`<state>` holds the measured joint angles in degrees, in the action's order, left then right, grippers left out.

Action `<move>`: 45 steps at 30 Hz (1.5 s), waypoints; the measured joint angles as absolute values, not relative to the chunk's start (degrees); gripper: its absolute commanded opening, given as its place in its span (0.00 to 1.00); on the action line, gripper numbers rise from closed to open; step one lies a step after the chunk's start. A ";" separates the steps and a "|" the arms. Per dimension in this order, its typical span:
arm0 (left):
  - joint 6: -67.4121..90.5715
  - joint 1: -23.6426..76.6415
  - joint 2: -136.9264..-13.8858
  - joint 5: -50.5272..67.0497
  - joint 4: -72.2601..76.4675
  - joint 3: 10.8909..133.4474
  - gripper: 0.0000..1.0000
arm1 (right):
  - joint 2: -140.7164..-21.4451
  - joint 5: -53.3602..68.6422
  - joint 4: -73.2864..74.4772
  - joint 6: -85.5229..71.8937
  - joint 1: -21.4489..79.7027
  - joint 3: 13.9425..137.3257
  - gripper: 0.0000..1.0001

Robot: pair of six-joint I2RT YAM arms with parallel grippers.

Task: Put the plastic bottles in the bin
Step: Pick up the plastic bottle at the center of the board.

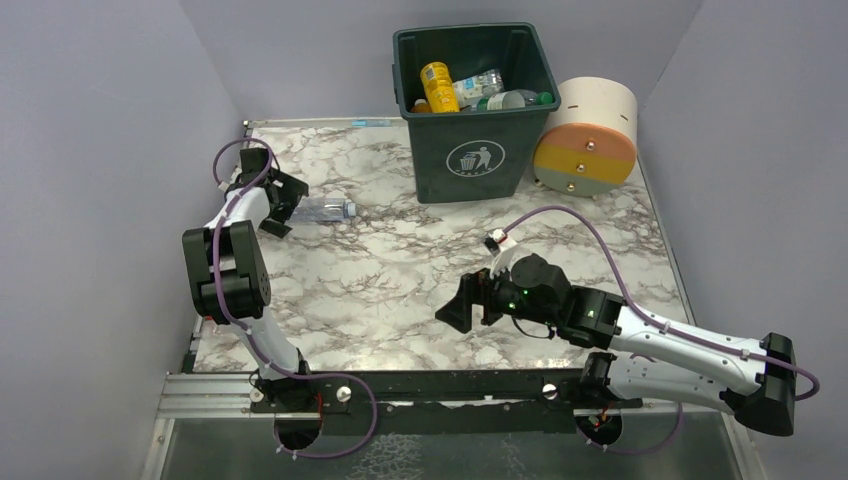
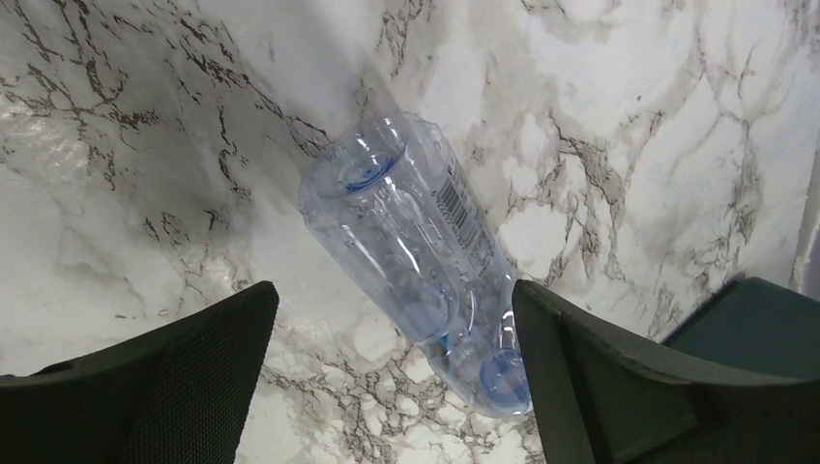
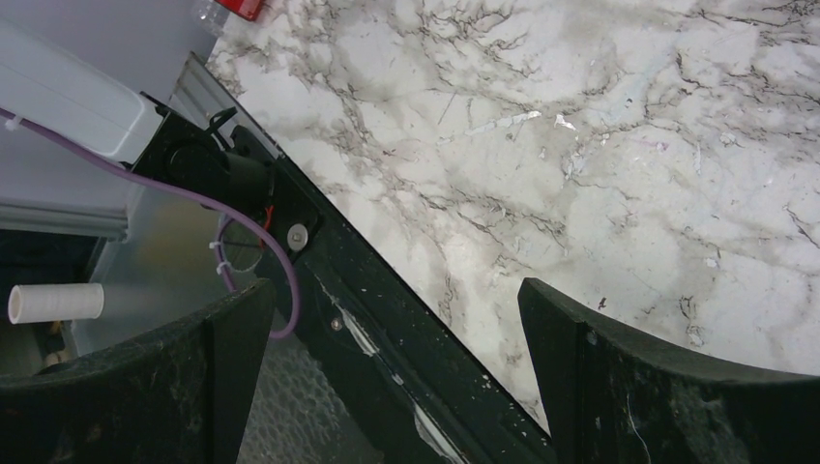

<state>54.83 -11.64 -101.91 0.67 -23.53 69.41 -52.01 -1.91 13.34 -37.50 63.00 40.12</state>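
Marble-patterned in white and grey, the counter (image 1: 380,290) fills the space between the purple-grey walls. At its far edge stands the dark green bin (image 1: 470,150), upright, the white litter symbol on its front facing the arms. Just to the right of the bin, a cream-and-orange cylinder (image 1: 590,140) lies on its side.

The left arm reaches toward the far left of the counter. Its left end effector (image 1: 287,207) is spread wide and tilts down over a clear bottle (image 1: 325,209) that lies on its side on the counter, well left of the bin, with its blue cap pointing toward the bin. In the left wrist view, the left end effector (image 2: 392,290) has one black finger on each side of the clear bottle (image 2: 416,251). The bottle's neck end is very near the right-hand finger, but the frames do not show whether they touch, and nothing is clamped.

The right arm stretches in from the near right. Its right end effector (image 1: 462,303) is over the middle of the near counter, equally wide open and holding nothing. The right wrist view shows only bare marble and the black rail at the counter's near edge between its fingers (image 3: 619,367).

Inside the bin lie several bottles: a yellow-orange bottle (image 1: 438,85), a clear one (image 1: 478,85) beside it, and a green-capped bottle (image 1: 515,100).
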 measured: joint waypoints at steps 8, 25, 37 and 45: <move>54.78 -11.62 -103.79 0.34 -23.03 69.41 0.86 | -52.38 -1.74 13.34 -37.50 63.00 40.12 1.00; 54.37 -11.62 -106.30 0.36 -22.00 70.17 0.82 | -53.56 -1.06 12.97 -37.50 63.00 40.12 1.00; 54.15 -11.38 -109.27 0.80 -22.13 72.64 0.67 | -53.56 -0.75 12.95 -37.50 63.00 40.12 1.00; 53.93 -11.14 -109.27 2.33 -21.50 72.62 0.61 | -53.56 -0.73 12.95 -37.50 63.00 40.12 1.00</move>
<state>53.93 -11.14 -109.27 2.33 -21.50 72.62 -53.56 -0.73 12.95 -37.50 63.00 40.12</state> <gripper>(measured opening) 0.623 0.995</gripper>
